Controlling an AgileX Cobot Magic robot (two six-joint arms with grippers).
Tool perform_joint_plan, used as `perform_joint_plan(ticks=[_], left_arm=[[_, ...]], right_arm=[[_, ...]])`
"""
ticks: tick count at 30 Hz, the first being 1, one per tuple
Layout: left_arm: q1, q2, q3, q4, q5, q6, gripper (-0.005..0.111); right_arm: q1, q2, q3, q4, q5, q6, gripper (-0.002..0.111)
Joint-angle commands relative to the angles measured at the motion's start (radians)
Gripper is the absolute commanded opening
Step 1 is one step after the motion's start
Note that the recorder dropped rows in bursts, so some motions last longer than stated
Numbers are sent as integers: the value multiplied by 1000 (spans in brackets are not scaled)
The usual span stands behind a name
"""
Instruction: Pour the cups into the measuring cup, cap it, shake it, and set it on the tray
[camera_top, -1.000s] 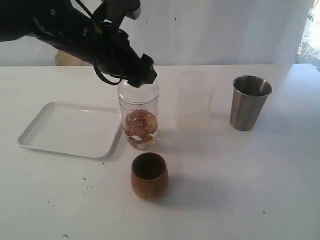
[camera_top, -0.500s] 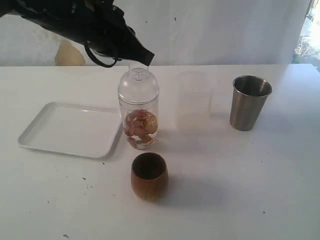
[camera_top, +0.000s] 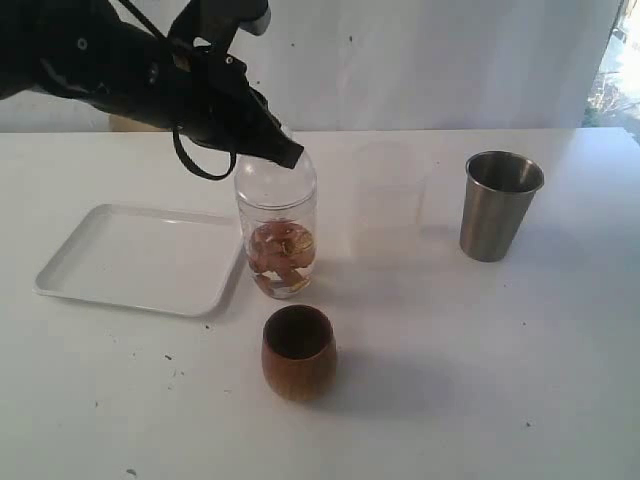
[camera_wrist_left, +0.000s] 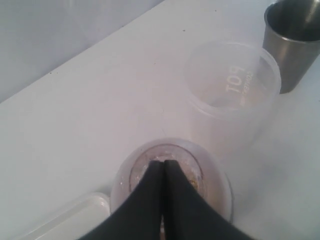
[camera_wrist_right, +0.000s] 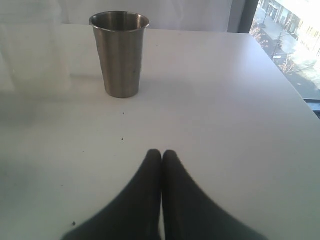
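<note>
The clear measuring cup (camera_top: 278, 240) stands mid-table with brown pieces in its lower half and a clear domed cap (camera_wrist_left: 212, 172) on top. My left gripper (camera_top: 290, 155) is shut with nothing between its fingers, its tips right at the top of the cap (camera_top: 300, 172). The brown wooden cup (camera_top: 298, 350) stands in front of the measuring cup. Upright at the right is the steel tumbler (camera_top: 498, 205). The white tray (camera_top: 140, 258) lies to the left. My right gripper (camera_wrist_right: 161, 152) is shut and empty well above bare table, with the tumbler (camera_wrist_right: 120, 52) ahead of it.
A frosted translucent cup (camera_top: 388, 200) stands between the measuring cup and the tumbler, close to both. The left arm reaches in from the upper left above the tray. The table's right edge (camera_wrist_right: 300, 95) lies beyond the tumbler.
My left gripper was around the cap a second ago, then lifted off and shut. It has now come back down with shut tips at the cap's top. The vessels have not moved.
</note>
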Motion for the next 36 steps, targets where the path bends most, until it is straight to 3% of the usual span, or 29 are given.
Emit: perform_joint_plan(ticks=[1,10,20,36], left_arm=[[-3,-5,29,3,0,1,1],[-3,-5,33,-1,-25,1,1],[-3,-5,33,-1,-170,1,1],[-32,48,33,-37,-214,39,1]], right_arm=[[-7,-6,7,-3,-12,47,0],[-7,-6,7,-3,-12,47,0],[-7,-6,7,-3,-12,47,0],[-7,-6,7,-3,-12,47,0]])
